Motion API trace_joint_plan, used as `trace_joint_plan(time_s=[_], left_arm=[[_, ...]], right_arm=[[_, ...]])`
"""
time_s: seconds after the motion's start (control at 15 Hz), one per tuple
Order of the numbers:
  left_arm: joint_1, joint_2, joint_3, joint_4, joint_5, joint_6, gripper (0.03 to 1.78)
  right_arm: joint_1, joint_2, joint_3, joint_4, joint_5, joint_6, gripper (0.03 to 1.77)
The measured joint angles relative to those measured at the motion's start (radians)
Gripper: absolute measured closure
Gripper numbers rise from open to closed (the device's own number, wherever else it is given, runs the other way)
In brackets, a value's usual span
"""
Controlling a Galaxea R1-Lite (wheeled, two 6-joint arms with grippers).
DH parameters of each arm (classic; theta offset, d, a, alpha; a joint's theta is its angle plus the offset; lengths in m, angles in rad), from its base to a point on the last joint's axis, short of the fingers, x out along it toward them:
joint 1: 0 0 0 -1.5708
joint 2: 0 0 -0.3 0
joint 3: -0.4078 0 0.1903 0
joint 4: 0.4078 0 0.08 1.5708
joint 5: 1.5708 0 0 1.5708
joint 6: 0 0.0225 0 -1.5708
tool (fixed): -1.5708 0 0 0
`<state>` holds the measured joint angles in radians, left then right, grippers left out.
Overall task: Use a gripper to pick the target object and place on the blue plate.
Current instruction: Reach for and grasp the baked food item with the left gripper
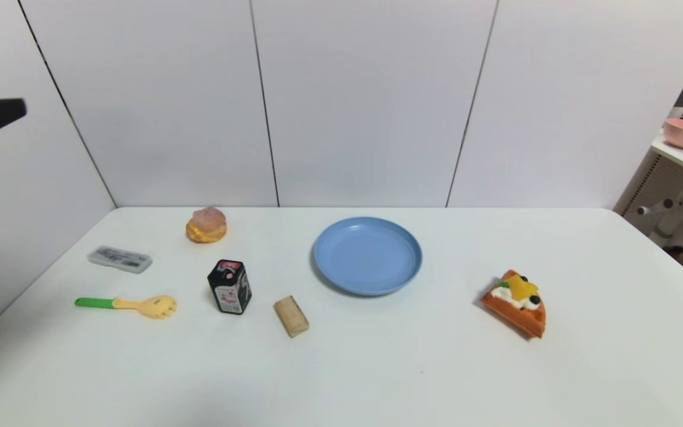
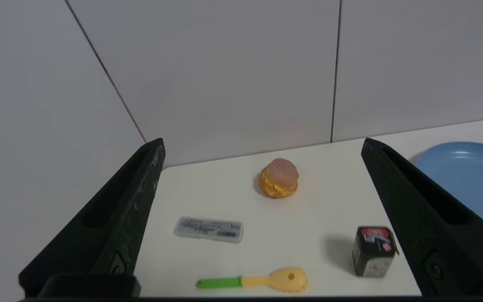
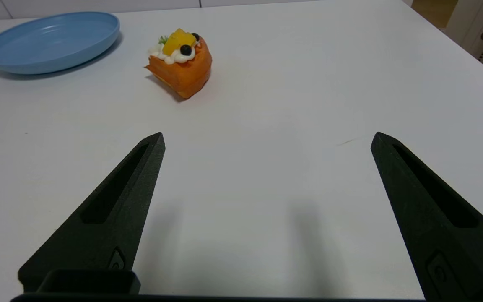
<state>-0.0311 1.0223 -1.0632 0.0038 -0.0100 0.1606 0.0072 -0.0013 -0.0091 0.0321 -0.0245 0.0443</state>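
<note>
- Left tool (image 2: 262,144): jaws wide apart, nothing between, raised at the head view's upper left.
- Puff (image 1: 206,225): left of centre there, on the worktop (image 1: 401,367), apparently beyond the left tool, the nearer one.
- Right tool (image 3: 268,140): idle above the worktop.

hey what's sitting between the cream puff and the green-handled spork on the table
Between the cream puff and the green-handled spork lies a flat, clear-lidded case, nearer the table's left edge. The head view shows it.
</note>
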Motion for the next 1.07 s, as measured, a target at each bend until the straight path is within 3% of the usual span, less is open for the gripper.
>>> trace_joint_plan(time_s=[0.33, 0.87, 1.07], left_arm=[[-0.014, 0.401, -0.348, 0.070, -0.004, 0.009, 0.12], [-0.041, 0.853, -0.608, 0.190, -0.004, 0.005, 0.12], [-0.039, 0.963, -0.683, 0.313, -0.003, -0.031, 0.12]], right_arm=[[0.000, 0.000, 0.000, 0.000, 0.000, 0.000, 0.10], [0.000, 0.000, 0.000, 0.000, 0.000, 0.000, 0.10], [0.000, 0.000, 0.000, 0.000, 0.000, 0.000, 0.10]])
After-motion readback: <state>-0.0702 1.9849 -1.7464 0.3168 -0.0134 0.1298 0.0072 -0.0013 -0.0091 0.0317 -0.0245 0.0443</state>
